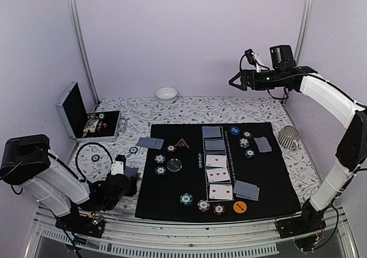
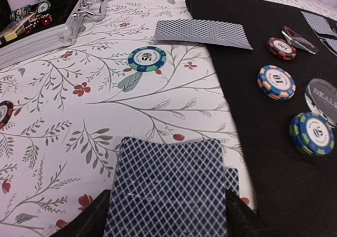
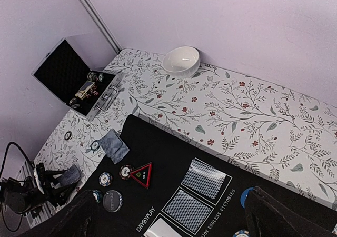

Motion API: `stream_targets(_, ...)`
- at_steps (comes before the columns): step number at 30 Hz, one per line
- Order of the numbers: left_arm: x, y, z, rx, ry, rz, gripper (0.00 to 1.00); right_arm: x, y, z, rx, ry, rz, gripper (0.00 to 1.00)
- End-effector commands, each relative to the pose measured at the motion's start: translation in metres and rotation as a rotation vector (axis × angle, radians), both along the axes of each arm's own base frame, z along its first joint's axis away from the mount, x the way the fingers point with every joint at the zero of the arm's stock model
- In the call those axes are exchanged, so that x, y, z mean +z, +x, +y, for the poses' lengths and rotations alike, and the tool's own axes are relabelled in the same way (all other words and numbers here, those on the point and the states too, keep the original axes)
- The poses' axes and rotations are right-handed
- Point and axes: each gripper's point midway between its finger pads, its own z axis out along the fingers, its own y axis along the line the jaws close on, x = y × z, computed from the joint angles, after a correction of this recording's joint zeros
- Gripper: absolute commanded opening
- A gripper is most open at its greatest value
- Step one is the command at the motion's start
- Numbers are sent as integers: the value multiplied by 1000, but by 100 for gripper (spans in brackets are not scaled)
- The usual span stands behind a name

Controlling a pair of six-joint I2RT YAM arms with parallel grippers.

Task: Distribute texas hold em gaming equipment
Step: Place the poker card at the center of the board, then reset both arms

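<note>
Flowered cloth (image 1: 229,112) is covering the table, and the black mat (image 1: 172,203) is lying across its middle. Your left gripper (image 2: 168,210) is sitting low over the cloth, just off the mat's left edge, with its jaws pressing in on the side edges of a playing card (image 2: 167,174). A second corner is peeking out on the right, so you may be carrying two, though I cannot tell. Your right gripper (image 1: 235,81) is hanging high over the far right of the table, fingers spread wide and gripping nothing.

As I am reading it, you are dealing this card to a seat on the mat. You are doing it well if you are keeping the card flat and low while crossing. You should also be steering clear of the blue-and-orange chip (image 2: 276,81), the green-and-blue stack (image 2: 311,133) and the clear dealer button (image 2: 322,96), and letting go only once the card is resting down.

The card is showing its back, a dark grey-blue field under a fine pale lattice, with straight edges. Being thin and slick, it is likely to skate if dropped.
</note>
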Motion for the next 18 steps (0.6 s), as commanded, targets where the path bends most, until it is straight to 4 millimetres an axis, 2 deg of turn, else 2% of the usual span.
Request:
stream_targets(1, 17, 6, -12, -7, -36, -64, 68, 15, -11, 0, 17, 7, -40, 99)
stream_targets(5, 34, 8, -9, -4, -23, -107, 68, 12, -12, -1, 20, 0, -34, 99)
stream_targets(10, 53, -2, -5, -68, -64, -152, 67, 15, -18, 0, 35, 7, -38, 99)
stream_targets(15, 48, -17, 0, -116, -148, -122, 67, 15, -22, -1, 42, 9, -41, 99)
stream_targets(18, 51, -17, -1, -122, -133, -123, 69, 15, -25, 1, 54, 14, -38, 99)
